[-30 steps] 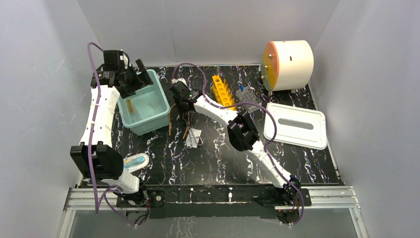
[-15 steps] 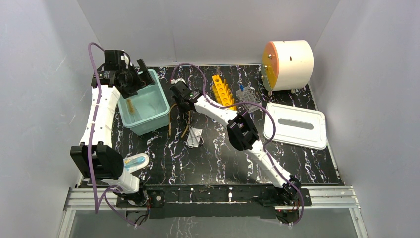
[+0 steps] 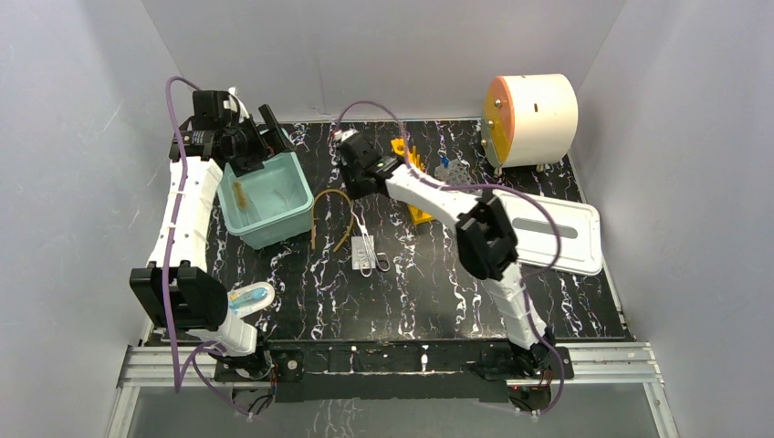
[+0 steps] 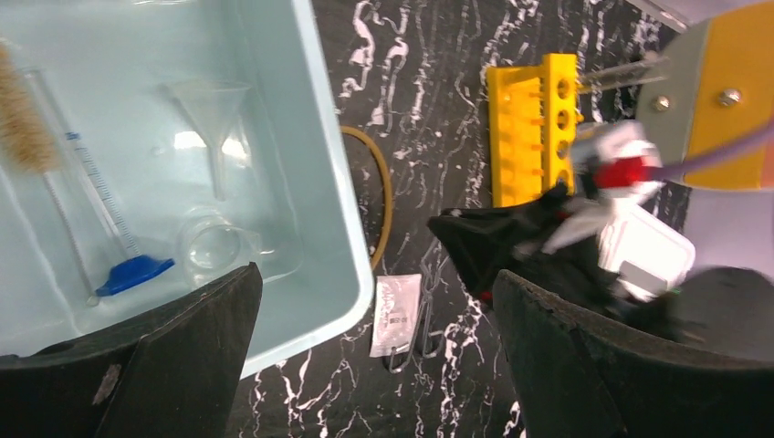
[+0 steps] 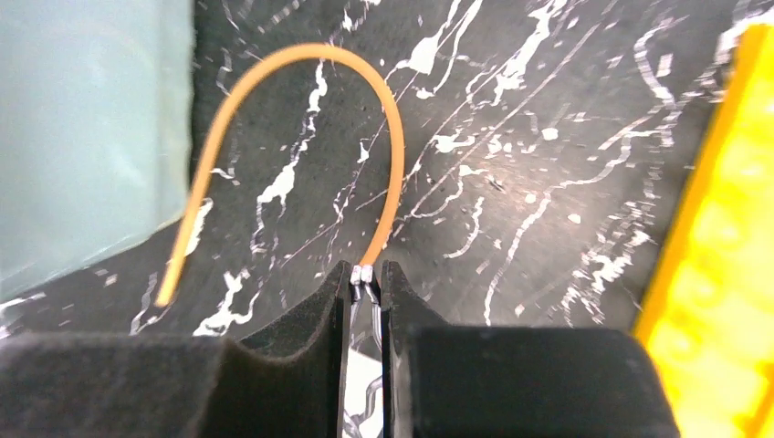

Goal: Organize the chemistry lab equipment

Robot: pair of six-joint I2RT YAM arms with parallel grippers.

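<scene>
The right pincer (image 5: 365, 274) pinches the tips of the metal tongs (image 3: 366, 245) (handle loops down by a white packet (image 3: 361, 256)), beside the amber tube (image 5: 310, 50). The next move is probably carrying them to the teal bin (image 3: 274, 233), above which the left pincer (image 3: 258, 141) hangs spread.

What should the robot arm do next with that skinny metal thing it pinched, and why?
Probably lift it a little. The right gripper has its fingers shut on the tip of the metal tongs, but their looped end looks to be down on the table by a small packet. Raising them first should let the arm carry them over the amber tube toward the teal bin without dragging.
</scene>
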